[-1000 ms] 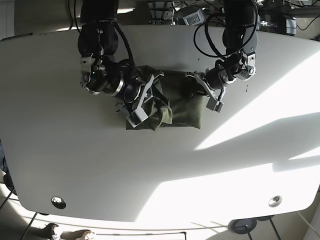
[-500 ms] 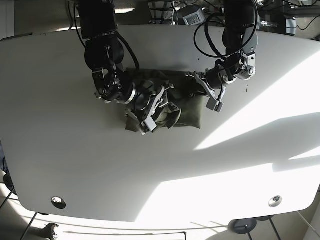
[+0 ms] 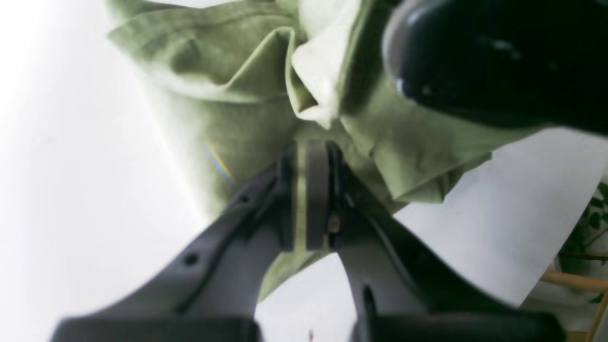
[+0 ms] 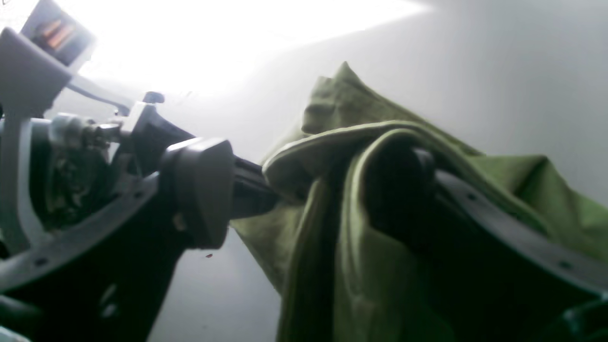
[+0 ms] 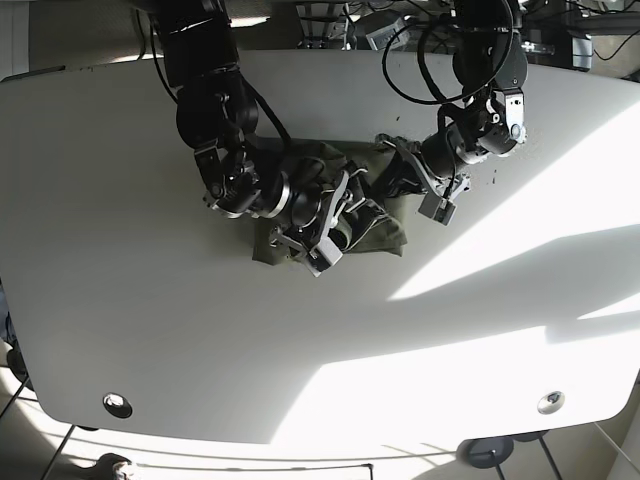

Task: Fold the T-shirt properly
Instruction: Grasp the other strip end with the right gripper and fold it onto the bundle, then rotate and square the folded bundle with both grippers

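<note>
The olive green T-shirt [image 5: 388, 236] lies bunched at the middle of the white table [image 5: 140, 300]. My left gripper [image 5: 386, 178] is at its far right part and is shut on a thin fold of the T-shirt [image 3: 223, 95]; in the left wrist view [image 3: 308, 190] cloth shows between the pads. My right gripper [image 5: 333, 218] lies across the middle of the shirt. In the right wrist view [image 4: 304, 185] its jaws stand apart and the T-shirt [image 4: 522, 190] is draped over one finger [image 4: 399, 175]. The other finger [image 4: 204, 190] is bare.
Bright sun patches cross the table's right and front. Two round grommets [image 5: 117, 404] [image 5: 550, 402] sit near the front edge. Cables and equipment [image 5: 385, 30] crowd the back edge. The two arms are close together over the shirt.
My right arm has swung rightward over the shirt, pushing the cloth into a tighter bunch. My left arm has risen slightly, still holding its fold.
</note>
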You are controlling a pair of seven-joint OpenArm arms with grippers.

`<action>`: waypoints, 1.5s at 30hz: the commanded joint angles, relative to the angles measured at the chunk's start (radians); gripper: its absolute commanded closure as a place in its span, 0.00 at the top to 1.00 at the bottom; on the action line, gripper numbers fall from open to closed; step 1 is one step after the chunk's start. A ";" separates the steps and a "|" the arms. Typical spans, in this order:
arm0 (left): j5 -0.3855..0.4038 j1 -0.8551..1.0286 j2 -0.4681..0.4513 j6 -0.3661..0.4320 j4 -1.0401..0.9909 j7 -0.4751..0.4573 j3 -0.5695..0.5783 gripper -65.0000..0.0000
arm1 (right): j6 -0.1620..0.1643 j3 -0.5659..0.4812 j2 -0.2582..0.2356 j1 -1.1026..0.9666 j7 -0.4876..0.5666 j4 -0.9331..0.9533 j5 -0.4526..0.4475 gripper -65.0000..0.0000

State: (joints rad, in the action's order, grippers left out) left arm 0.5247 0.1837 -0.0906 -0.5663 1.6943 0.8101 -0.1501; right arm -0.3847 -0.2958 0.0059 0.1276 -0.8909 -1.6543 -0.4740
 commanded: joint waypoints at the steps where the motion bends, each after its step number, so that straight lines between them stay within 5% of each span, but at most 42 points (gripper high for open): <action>1: 0.010 0.035 -0.025 -0.002 0.065 -0.018 -0.061 0.03 | -0.006 -0.021 0.013 0.024 0.028 -0.037 -0.021 0.69; 9: 0.010 0.102 -0.053 -0.005 0.119 -0.018 -0.374 0.03 | -0.006 -0.170 0.081 0.053 0.028 -0.016 0.034 0.69; 13: 0.008 0.101 -0.107 -0.085 0.115 -0.018 -0.428 0.03 | -0.006 -0.181 0.108 0.043 0.028 -0.031 0.082 0.68; 17: 0.002 0.099 -0.110 -0.120 0.115 -0.018 -0.448 0.03 | -0.013 -0.096 0.047 0.019 0.029 -0.102 0.050 0.68; 24: 0.001 0.102 -0.102 -0.122 0.114 -0.018 -0.415 0.03 | -0.015 0.132 -0.120 -0.088 0.028 -0.148 -0.202 0.68; 27: 0.001 0.102 -0.103 -0.122 0.114 -0.018 -0.383 0.03 | -0.015 0.148 -0.160 -0.128 0.032 -0.139 -0.210 0.68; 30: 0.001 0.102 -0.102 -0.122 0.114 -0.018 -0.359 0.03 | -0.015 0.145 -0.152 -0.131 0.034 -0.074 -0.168 0.52; 33: 0.001 0.102 -0.102 -0.122 0.114 -0.018 -0.343 0.03 | -0.017 0.143 -0.094 -0.090 0.034 0.039 -0.131 0.32; 38: 0.002 0.122 -0.107 -0.122 0.122 -0.019 -0.345 0.03 | -0.017 0.056 -0.025 0.040 0.034 0.158 -0.113 0.33; 42: 0.002 0.125 -0.102 -0.122 0.143 -0.019 -0.343 0.03 | -0.015 0.023 0.107 0.246 0.095 0.429 -0.113 0.33; 45: 0.002 0.149 -0.102 -0.122 0.194 -0.019 -0.325 0.03 | -0.015 0.023 0.119 0.321 0.149 0.513 -0.118 0.33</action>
State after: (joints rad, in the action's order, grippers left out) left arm 0.5087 0.3367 -0.1844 -0.6823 1.8717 0.8143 -0.4622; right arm -0.3920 -0.2752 0.1177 0.4217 -0.7624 -1.1332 -0.5762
